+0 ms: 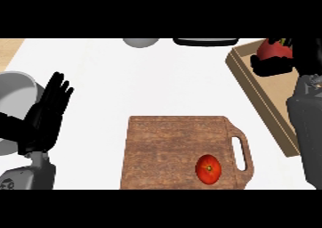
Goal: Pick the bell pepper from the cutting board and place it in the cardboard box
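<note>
- White counter fills the scene, with a strip of wood-coloured surface at the far left corner.
- At the left edge sits a grey bowl.
- Just beside and partly over it, the left hand rests with fingers straight and pointing up, holding nothing.
- Low in the middle lies the cutting board, its handle slot toward the right.
- One red round fruit lies on the board near that slot. It looks more like a tomato than the task's item.
- The cardboard box stands at the right, apart from the board.
- Over its far end the bell pepper shows red with a dark stem, the right hand curled round it from below.
- Judgement: pick and carry look done, since the pepper is off the board and above the box. Lowering and letting go remain. Whether it touches the box floor cannot be told.
</note>
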### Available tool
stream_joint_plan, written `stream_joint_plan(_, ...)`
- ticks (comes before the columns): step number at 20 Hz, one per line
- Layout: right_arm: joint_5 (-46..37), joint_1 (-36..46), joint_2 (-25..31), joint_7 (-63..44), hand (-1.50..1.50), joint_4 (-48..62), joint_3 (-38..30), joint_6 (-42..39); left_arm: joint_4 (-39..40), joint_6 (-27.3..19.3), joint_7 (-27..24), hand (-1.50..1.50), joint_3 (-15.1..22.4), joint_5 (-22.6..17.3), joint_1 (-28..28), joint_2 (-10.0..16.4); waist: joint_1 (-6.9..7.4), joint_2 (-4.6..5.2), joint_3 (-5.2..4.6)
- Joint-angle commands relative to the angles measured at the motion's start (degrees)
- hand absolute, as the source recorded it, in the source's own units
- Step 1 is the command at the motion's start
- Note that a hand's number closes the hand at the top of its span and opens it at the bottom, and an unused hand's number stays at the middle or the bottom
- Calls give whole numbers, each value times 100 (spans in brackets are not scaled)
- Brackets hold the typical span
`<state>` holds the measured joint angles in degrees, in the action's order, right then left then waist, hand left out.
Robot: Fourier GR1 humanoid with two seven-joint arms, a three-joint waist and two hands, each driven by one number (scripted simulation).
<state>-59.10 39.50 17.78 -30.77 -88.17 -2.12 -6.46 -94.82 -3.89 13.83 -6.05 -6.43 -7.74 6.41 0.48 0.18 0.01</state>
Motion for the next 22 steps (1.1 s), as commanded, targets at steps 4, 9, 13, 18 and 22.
stream_joint_plan(4,-22,-204,617,1427,150,1664,-473,923,-142,-131,31,0,91,92,71,-126,11,9,2)
stream_joint_plan(9,-482,27,935,1389,150,2736,-88,141,-353,-9,237,0,86,-11,96,-20,80,24,0)
stream_joint_plan(13,-405,62,1069,1350,-150,3570,-152,-578,-202,-182,-30,0,270,238,233,-253,73,26,1)
stream_joint_plan(18,-91,490,879,2295,-150,4638,-681,789,29,-200,-16,0,166,242,-141,-163,56,20,5)
stream_joint_plan(22,326,594,1029,3042,-150,4429,-1212,1919,1,126,-191,0,15,-63,115,-51,126,51,13)
